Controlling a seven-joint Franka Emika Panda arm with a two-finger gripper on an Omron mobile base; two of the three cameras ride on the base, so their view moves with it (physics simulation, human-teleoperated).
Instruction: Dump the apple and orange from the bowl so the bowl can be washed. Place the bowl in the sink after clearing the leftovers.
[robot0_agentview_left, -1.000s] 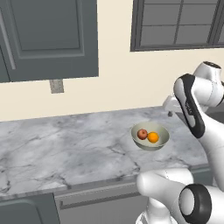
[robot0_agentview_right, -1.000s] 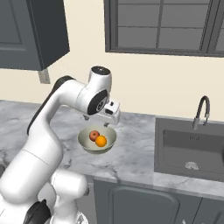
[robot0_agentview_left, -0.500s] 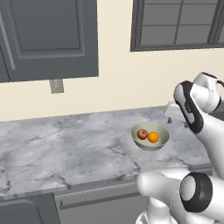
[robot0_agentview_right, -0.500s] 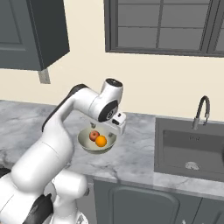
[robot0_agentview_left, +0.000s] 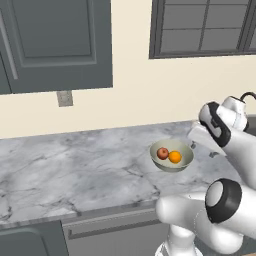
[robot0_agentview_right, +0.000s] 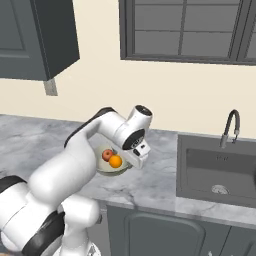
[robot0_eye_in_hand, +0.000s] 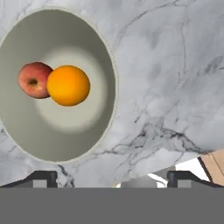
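Note:
The pale greenish-cream bowl (robot0_eye_in_hand: 65, 131) rests upright on the marble counter, with the red apple (robot0_eye_in_hand: 33, 79) and the orange (robot0_eye_in_hand: 68, 85) touching inside it. Seen from the left base, the bowl (robot0_agentview_left: 184, 161) holds the apple (robot0_agentview_left: 162, 153) and orange (robot0_agentview_left: 175, 157). My gripper (robot0_eye_in_hand: 113, 179) is open and empty, its fingertips (robot0_eye_in_hand: 41, 178) spread wide. It hangs just above the counter beside the bowl's sink-side rim. The right base view has the gripper (robot0_agentview_right: 135, 159) right of the bowl (robot0_agentview_right: 103, 168), with the dark sink (robot0_agentview_right: 200, 167) further right.
A dark upright faucet (robot0_agentview_right: 230, 128) stands behind the sink. Grey wall cabinets (robot0_agentview_left: 55, 45) hang above the counter at the left, and a window (robot0_agentview_right: 185, 30) is over the sink. Bare marble counter (robot0_agentview_left: 75, 170) stretches left of the bowl.
The arm has swung down and toward the sink side of the bowl, bringing the hand low beside its rim. Bowl, apple and orange have stayed put.

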